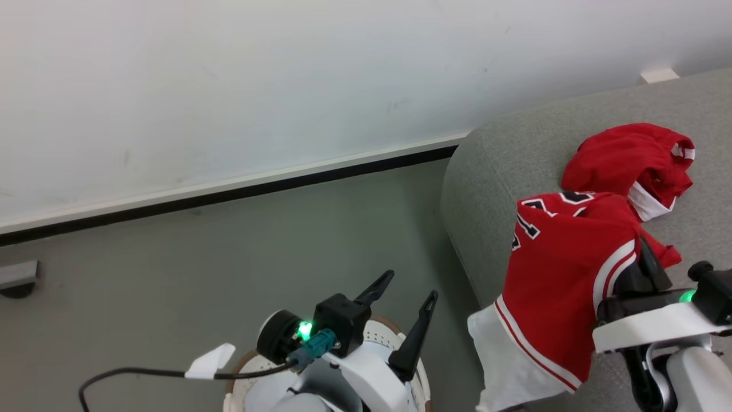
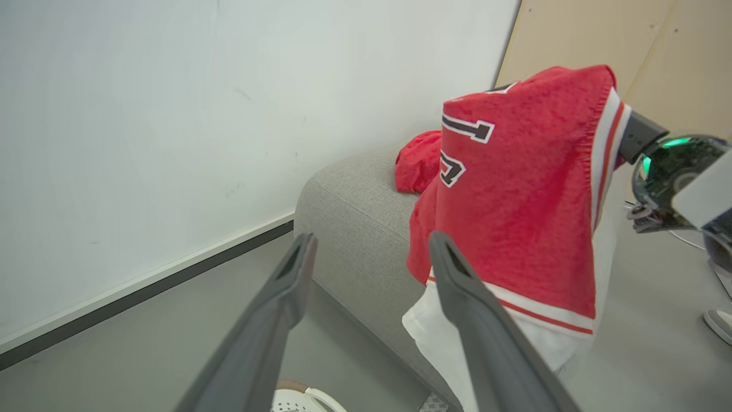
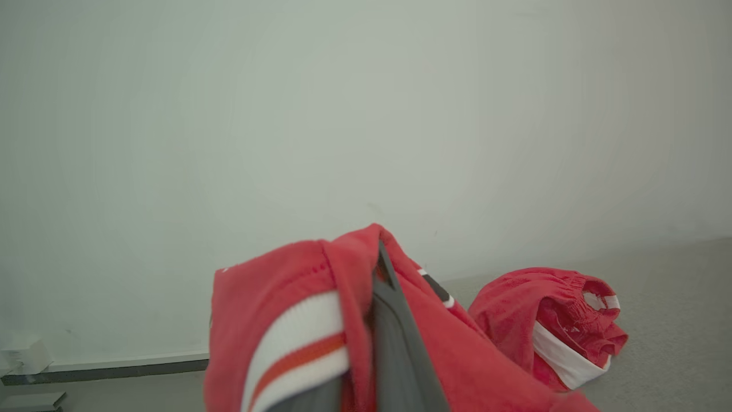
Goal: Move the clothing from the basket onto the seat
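Right hand [image 3: 382, 263] is clamped shut on the jersey [image 1: 563, 269], which hangs long-axis down from it over the rounded edge of the seat [image 1: 497, 171], white hem off the cushion on the basket [image 1: 380, 332] side. The seat top and the other red garment [image 1: 623, 157] lie farther in, so I'd carry inward before letting go. Left hand [image 1: 410, 285] is spread wide, empty, above the basket.

From head, down over left pincer [image 1: 412, 285]. From wrists, along each pincer, close; all sharing jersey [image 2: 514, 200] on right pincer [image 3: 384, 286].
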Robot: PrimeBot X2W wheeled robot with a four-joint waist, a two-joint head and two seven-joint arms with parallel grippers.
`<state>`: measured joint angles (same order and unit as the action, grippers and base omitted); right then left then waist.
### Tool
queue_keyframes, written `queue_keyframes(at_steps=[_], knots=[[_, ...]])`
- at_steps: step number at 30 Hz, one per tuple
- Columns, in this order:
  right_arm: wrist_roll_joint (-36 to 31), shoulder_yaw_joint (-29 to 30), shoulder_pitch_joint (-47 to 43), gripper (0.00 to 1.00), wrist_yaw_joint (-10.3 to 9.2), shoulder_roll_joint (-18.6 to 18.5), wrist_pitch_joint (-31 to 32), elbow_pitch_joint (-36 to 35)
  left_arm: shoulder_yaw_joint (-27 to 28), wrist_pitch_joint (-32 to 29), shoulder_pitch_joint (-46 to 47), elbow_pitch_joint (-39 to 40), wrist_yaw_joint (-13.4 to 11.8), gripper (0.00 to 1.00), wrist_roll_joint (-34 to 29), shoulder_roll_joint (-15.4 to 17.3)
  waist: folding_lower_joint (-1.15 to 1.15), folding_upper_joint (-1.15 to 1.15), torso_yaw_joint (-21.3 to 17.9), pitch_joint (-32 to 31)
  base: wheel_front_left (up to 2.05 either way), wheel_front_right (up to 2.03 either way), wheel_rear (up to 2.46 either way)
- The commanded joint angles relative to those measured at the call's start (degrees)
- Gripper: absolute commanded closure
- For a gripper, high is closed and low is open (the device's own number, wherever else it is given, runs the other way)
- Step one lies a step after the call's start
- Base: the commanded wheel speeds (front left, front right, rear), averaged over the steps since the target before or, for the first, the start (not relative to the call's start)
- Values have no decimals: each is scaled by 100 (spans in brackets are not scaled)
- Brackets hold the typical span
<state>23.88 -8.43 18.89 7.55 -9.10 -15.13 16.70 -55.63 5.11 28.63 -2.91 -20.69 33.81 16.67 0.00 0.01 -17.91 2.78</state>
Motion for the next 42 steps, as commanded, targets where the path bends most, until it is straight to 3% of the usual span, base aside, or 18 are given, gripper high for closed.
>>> queue_keyframes(at_steps=[1, 6, 13, 18, 23, 29, 35, 36, 37, 38, 39, 40, 42], knots=[[62, 87, 192, 100, -13, -46, -1, -18, -9, -20, 126, 20, 13, 0, -56, -22, 0, -1, 23, 192, 0, 0, 0], [61, 256, 880, 100, -13, -132, -1, 258, -115, -138, 436, 43, 100, 0, -221, -41, 0, -1, 132, 709, 0, 0, 0], [-71, 833, 2738, 100, -13, -428, -1, 1240, -214, -245, 1016, 18, 251, 0, -444, -144, 0, -1, 395, 1561, 0, 0, 0], [-208, 1653, 4305, 100, -13, -979, 28, 2195, -270, -270, 1479, -10, 389, 0, -628, -313, 0, -1, 672, 2206, 0, 0, 0], [-899, 2578, 5456, 100, -14, -1679, 19, 3151, -273, -203, 1839, -44, 467, 0, -733, -473, 0, -1, 925, 2760, 0, 0, 0], [-2134, 3828, 5552, 100, -13, -2222, -5, 4151, -283, -99, 2107, -134, 521, 0, -794, -660, 0, -1, 1149, 3306, 0, 0, 0], [-2930, 4905, 4999, 100, -13, -2008, -4, 4457, -334, 25, 2186, -311, 598, 0, -812, -791, 0, -1, 1211, 3457, 0, 0, 0], [-3065, 5060, 4889, 95, -13, -1892, -5, 4401, -327, 55, 2186, -352, 598, 0, -794, -792, 0, -1, 1211, 3443, 0, 0, 0], [-3159, 5190, 4770, 79, -13, -1754, -6, 4316, -313, 92, 2185, -388, 607, 0, -774, -790, 0, -1, 1204, 3414, 0, 0, 0], [-3387, 5221, 4550, 8, -14, -1474, -6, 4105, -289, 216, 2193, -455, 605, 0, -802, -755, 0, -1, 1165, 3307, 0, 0, 0], [-3387, 5221, 4550, 8, -14, -1474, -6, 4105, -289, 216, 2193, -455, 605, 0, -802, -755, 0, -1, 1165, 3307, 0, 0, 0], [-3451, 5225, 4453, 0, -13, -1344, -6, 3977, -259, 263, 2157, -493, 594, 0, -783, -727, 0, -1, 1128, 3234, 0, 0, 0], [-3487, 5153, 4253, 0, -14, -1071, -7, 3671, -212, 387, 2056, -550, 570, 0, -741, -666, 0, -1, 1048, 3054, 0, 0, 0]])
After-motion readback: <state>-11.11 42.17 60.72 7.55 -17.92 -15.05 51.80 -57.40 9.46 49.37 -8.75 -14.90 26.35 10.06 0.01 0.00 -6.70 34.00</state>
